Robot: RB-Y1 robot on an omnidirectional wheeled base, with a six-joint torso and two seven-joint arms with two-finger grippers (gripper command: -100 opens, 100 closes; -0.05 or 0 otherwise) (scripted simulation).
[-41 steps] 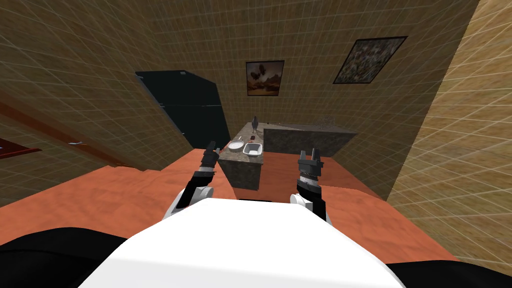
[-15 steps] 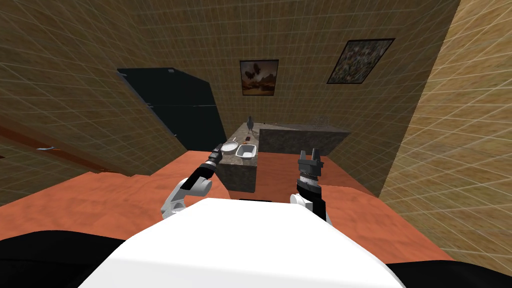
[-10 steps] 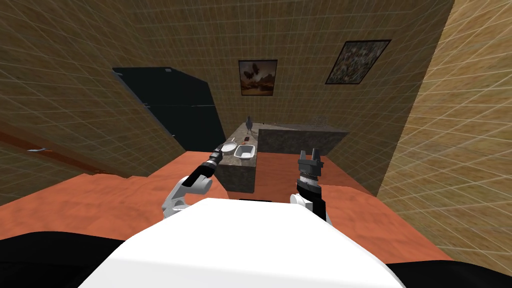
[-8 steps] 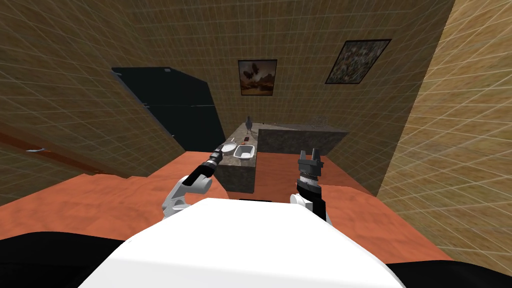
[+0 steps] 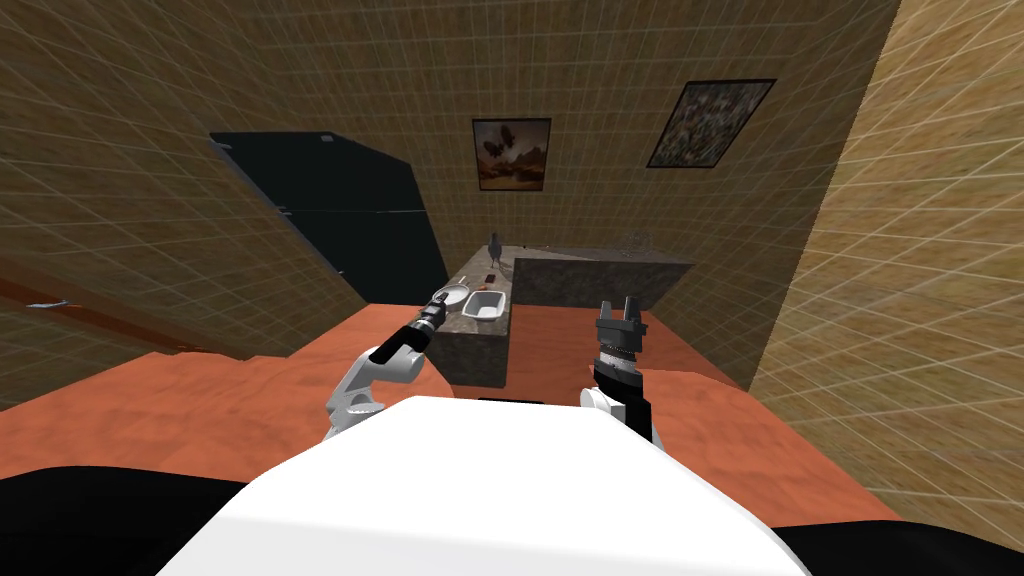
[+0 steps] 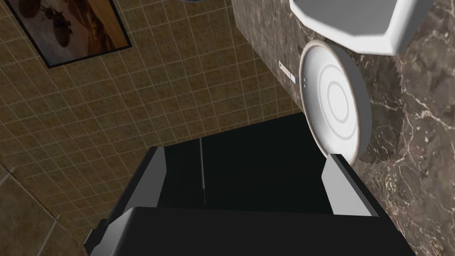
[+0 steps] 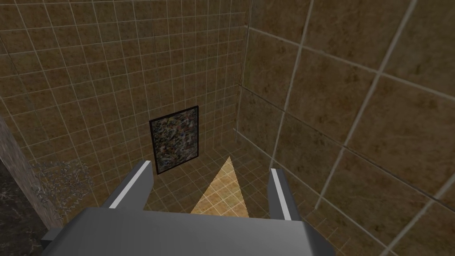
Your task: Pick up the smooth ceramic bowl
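Okay, approach step: left claw point(image 6: 245, 154), spread apart, hovers near the pan point(image 6: 335, 95) on the counter point(image 6: 422, 133); next, reach past it to the bowl point(image 6: 355, 22).

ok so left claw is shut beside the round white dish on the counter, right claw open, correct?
No: the left claw is open; the left wrist view shows its fingers apart, nothing between them. The rest holds: it is beside the round white dish on the counter, and the right claw is open.
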